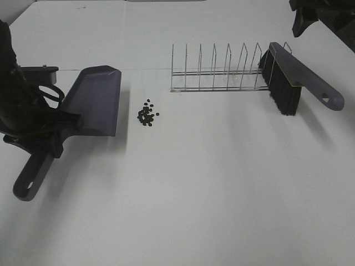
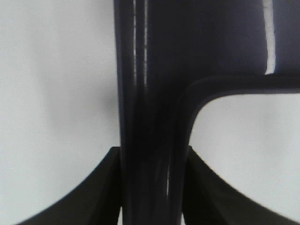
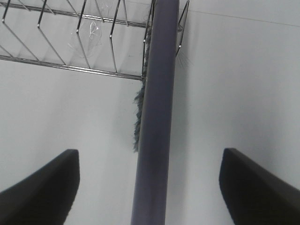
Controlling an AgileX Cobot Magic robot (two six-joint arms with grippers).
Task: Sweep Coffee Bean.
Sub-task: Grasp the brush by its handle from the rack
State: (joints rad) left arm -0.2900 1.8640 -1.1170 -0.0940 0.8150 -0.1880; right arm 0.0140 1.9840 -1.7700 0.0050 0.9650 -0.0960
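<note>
White table (image 1: 222, 194): rack (image 1: 213, 75) holds brush (image 1: 285, 83); left jaws grip dustpan (image 1: 94, 102), right jaws wide.

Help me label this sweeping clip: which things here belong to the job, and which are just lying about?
Job: coffee beans, dustpan, brush.
Lying about: wire rack, with the brush propped at its end.

place: robot lab bench | cue: bare white table (image 1: 222, 210), black arm (image 1: 14, 94)
</note>
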